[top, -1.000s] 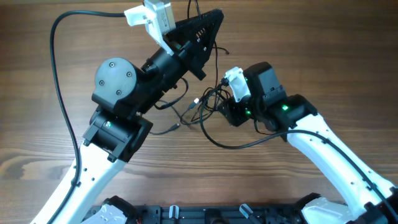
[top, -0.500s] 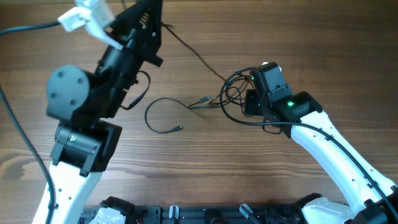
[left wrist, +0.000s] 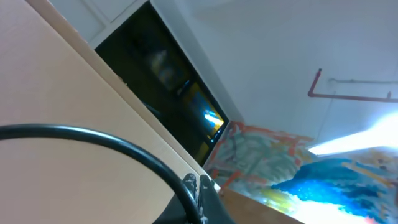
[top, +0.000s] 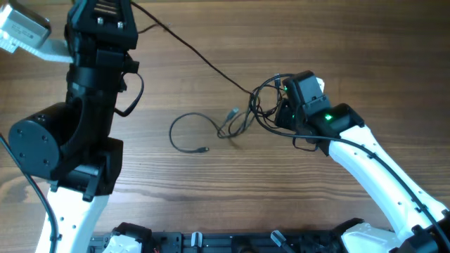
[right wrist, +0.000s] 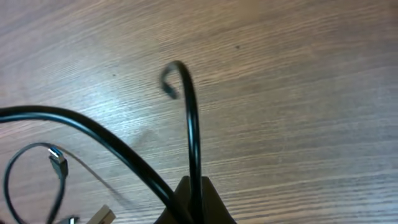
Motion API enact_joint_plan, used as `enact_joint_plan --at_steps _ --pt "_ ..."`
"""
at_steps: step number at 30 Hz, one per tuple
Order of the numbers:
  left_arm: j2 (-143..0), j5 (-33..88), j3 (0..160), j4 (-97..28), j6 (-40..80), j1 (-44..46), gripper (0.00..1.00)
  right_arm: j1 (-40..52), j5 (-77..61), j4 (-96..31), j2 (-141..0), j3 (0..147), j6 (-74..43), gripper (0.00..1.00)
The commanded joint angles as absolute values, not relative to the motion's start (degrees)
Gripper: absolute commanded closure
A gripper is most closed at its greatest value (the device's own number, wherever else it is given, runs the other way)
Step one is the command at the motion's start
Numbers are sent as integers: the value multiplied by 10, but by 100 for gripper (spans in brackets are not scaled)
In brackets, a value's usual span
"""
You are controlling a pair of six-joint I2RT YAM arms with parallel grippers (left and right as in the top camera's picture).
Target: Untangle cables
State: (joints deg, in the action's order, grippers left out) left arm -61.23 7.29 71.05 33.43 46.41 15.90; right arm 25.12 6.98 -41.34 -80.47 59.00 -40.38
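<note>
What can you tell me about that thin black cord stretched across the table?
The cord is very thin, black and smooth, like rubber-coated wire. It runs straight and taut on a diagonal over the wooden table. Its upper end goes into the left pincer, which is shut on it. Its lower end disappears into the tangle of loops beside the right pincer, which is also shut on a cord. Which plug belongs to it cannot be told.
</note>
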Motion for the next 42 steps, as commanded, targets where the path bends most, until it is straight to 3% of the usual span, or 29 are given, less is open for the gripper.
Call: enact_joint_plan --at_steps 1,3,12,16,22,26,33,37,40,42 --pt "-608 20 721 322 468 149 96 251 146 -440 -808 587 -457 96" --pt "-611 -19 721 272 468 132 96 251 219 -477 -808 587 -514 96" --pt "-690 -48 721 71 453 11 96 250 224 -476 -808 587 -532 96" --pt "-733 -117 721 -9 453 -39 96 250 269 -502 -808 587 -581 96" --pt "-762 -162 721 -70 453 -67 96 250 274 -504 -808 587 -587 96" --pt "-767 -294 721 -113 454 -76 96 250 277 -509 -808 587 -605 96" --pt "-768 -290 721 -170 455 -140 96 250 285 -506 -808 587 -606 96" --pt "-767 -93 721 -84 441 -140 96 250 281 -502 -808 587 -605 93" --pt "-767 136 721 93 424 -140 96 250 262 -492 -808 587 -603 93" --pt "-767 233 721 215 503 -139 96 250 251 -489 -808 587 -601 85"
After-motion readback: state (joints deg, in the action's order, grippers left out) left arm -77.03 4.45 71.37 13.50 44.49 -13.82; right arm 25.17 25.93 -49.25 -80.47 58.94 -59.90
